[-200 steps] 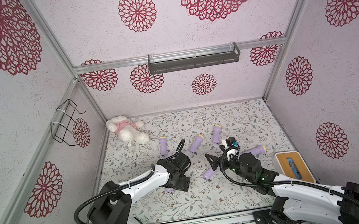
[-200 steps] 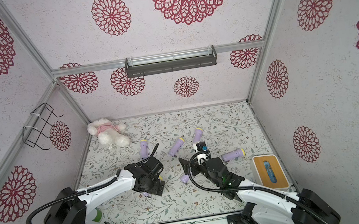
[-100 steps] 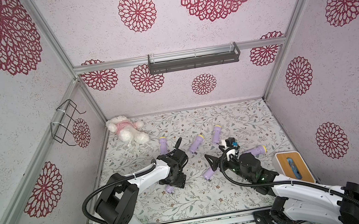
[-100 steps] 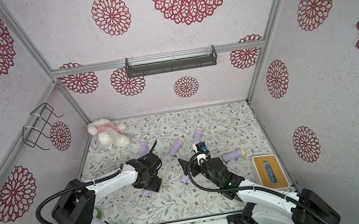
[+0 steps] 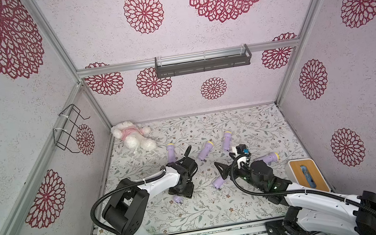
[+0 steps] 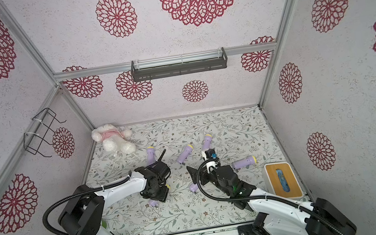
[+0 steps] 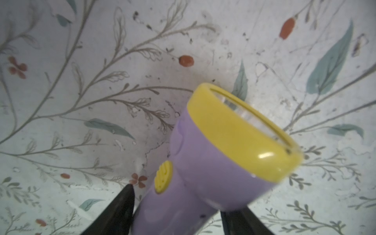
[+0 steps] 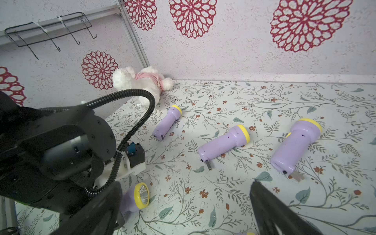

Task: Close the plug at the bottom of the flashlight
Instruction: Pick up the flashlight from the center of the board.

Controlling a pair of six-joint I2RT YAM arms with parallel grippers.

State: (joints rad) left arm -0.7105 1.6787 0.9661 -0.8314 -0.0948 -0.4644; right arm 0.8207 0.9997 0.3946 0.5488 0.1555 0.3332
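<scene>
A purple flashlight (image 7: 213,162) with a yellow head lies on the floral table under my left gripper (image 7: 176,201). Its handle runs between the two black fingers. One finger (image 7: 122,205) touches the handle, and a sliver of table shows beside the other, so the jaws stand partly open. In both top views its bottom end (image 5: 177,198) (image 6: 153,202) pokes out from under the left gripper (image 5: 181,192), with a small plug prong (image 5: 181,202) sticking out. My right gripper (image 8: 187,203) (image 5: 222,171) hovers wide open and empty to the right.
Several more purple flashlights lie around: one (image 5: 218,183) under the right gripper, others further back (image 5: 170,152) (image 5: 205,150) (image 5: 226,140) and to the right (image 5: 267,159). A white plush toy (image 5: 131,136) sits at the back left. A wood-topped box (image 5: 308,176) stands at the right edge.
My left gripper's jaws have narrowed around the flashlight's handle, and the left arm's elbow has swung right. The right arm has stayed still.
</scene>
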